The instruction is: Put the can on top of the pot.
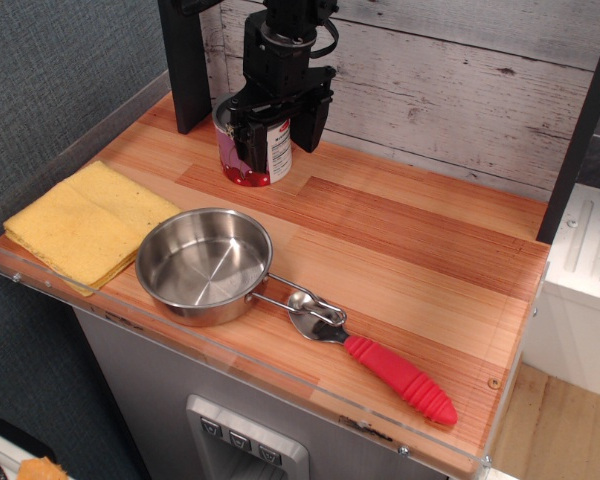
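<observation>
The can [277,152], with a pink and white label and red cherries, is at the back left of the wooden counter, held between the fingers of my black gripper [278,135]. The gripper comes down from above and is shut on the can. The can's base is at or just above the wood; I cannot tell which. The shiny steel pot [205,262] sits empty near the front left edge, well in front of the can, with its wire handle pointing right.
A metal spoon with a ribbed red handle [400,376] lies just right of the pot, its bowl by the pot's handle. A yellow cloth [85,222] lies at the far left. A black post [185,60] stands behind the can. A clear rim [280,375] lines the front edge.
</observation>
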You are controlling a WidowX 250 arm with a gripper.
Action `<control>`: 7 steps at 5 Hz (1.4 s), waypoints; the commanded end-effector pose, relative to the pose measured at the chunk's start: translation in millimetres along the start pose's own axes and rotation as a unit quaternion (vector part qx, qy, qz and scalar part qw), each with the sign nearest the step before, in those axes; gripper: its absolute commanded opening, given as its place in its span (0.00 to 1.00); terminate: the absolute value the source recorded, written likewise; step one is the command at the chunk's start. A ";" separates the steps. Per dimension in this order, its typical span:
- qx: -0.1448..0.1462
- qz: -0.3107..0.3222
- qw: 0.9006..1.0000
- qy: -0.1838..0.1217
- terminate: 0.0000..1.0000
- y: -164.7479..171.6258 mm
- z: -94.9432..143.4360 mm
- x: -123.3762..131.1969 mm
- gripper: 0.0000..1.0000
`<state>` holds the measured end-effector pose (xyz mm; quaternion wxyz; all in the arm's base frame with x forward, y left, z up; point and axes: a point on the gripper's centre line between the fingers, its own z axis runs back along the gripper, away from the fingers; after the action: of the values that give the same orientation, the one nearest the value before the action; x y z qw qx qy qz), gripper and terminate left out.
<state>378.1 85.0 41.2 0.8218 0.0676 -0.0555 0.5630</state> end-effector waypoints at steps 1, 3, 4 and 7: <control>-0.048 -0.044 0.998 0.000 0.00 -12.4 32.2 -3.5 1.00; -0.084 -0.148 0.985 -0.001 0.00 -19.1 60.9 -44.0 1.00; -0.086 -0.246 0.965 -0.026 0.00 -14.3 73.5 -58.4 1.00; -0.100 -0.497 0.861 -0.040 0.00 42.3 92.5 -85.9 1.00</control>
<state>297.3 -1.1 99.3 0.9946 0.0264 -0.0744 0.0667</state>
